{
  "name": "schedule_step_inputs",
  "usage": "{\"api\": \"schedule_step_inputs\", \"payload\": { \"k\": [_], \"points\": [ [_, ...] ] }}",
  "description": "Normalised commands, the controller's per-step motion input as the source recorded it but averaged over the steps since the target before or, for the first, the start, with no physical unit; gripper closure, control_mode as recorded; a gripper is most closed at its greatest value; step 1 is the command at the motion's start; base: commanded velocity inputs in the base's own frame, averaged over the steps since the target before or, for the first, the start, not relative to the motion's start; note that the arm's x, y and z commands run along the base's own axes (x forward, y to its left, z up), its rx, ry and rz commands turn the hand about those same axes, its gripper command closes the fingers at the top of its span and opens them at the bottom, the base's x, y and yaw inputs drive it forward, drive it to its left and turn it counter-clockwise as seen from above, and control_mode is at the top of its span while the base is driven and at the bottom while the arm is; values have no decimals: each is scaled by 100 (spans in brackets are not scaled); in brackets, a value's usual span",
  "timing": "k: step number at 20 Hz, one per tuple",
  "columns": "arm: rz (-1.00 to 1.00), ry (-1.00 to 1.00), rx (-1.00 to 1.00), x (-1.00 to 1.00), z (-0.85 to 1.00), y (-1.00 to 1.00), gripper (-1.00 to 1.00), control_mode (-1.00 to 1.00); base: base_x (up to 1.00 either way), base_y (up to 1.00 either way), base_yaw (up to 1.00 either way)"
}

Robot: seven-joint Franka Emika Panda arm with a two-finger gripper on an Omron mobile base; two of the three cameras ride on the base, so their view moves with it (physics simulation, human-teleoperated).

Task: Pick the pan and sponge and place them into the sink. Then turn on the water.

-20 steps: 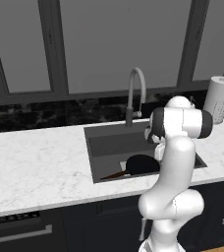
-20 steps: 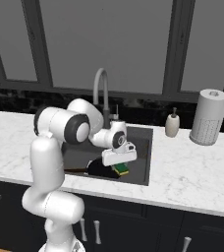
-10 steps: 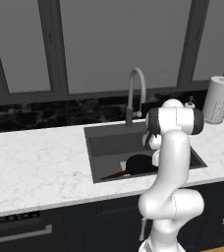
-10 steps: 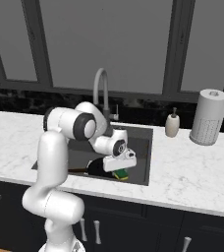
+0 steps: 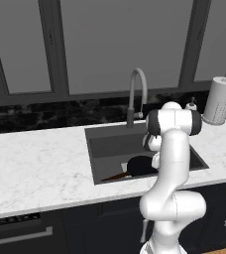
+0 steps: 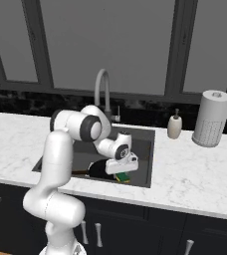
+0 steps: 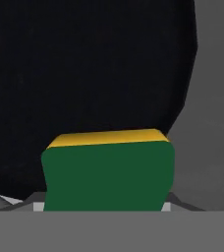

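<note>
Sponge going in next to the pan

Our tool [image 6: 124, 172] pinches the sponge [image 7: 108, 172] mid-body over the pan [image 5: 141, 165]; looks soft and light, so we'd squeeze gently.

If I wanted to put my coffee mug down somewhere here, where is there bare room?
The marble counter left of the sink is bare. A smaller patch lies in front of the soap bottle and paper towel roll. The sink is crowded: pan, sponge and gripper.

The 2 base views are looking forward and down at the same sink [image 5: 99, 136] [image 6: 146, 149], from opposite sides; the hand view is looking from very close.
</note>
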Motion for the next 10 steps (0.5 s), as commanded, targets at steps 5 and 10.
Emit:
{"api": "schedule_step_inputs", "payload": {
  "k": [5, 10],
  "points": [
    [0, 2, 0, 27, 0, 25, 100, -100, 0, 0, 0],
    [0, 0, 0, 28, 0, 18, -100, -100, 0, 0, 0]
  ]
}}
